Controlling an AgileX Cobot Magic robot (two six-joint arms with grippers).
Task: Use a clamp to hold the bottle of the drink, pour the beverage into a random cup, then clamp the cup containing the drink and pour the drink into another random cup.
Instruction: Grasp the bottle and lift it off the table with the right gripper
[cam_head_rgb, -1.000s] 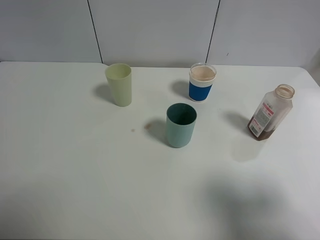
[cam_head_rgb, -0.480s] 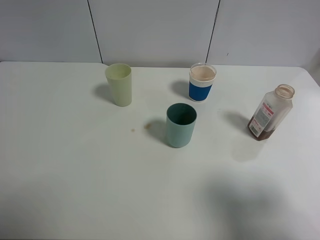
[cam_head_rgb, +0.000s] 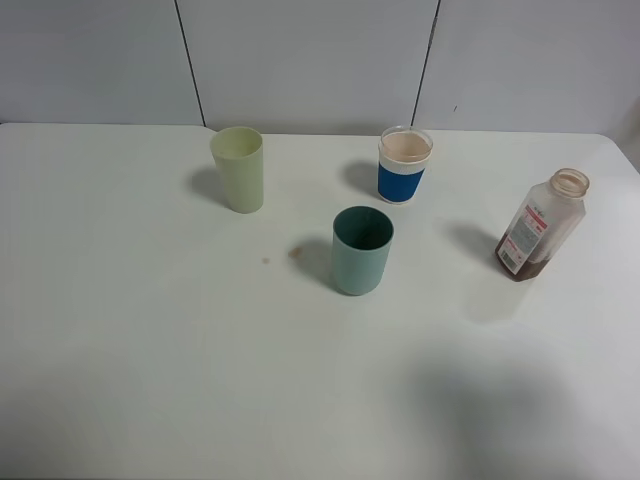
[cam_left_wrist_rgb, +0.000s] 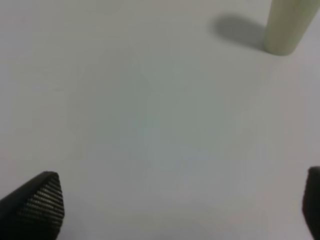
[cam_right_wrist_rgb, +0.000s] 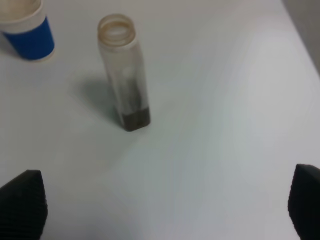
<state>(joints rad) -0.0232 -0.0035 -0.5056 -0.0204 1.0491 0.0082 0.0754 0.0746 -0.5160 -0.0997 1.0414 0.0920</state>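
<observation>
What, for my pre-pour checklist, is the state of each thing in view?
bottle: upright, uncapped, untouched
beverage: shallow brown layer in the bottle's bottom
teal-green cup: upright, looks empty
pale yellow-green cup: upright, looks empty
blue-banded cup: upright, contents unclear
left gripper: open, empty
right gripper: open, empty

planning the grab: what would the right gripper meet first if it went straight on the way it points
Probably the small translucent plastic bottle, upright ahead of the open right gripper but slightly off its centre line. Depth is unclear, so it might reach the white table first.
</observation>
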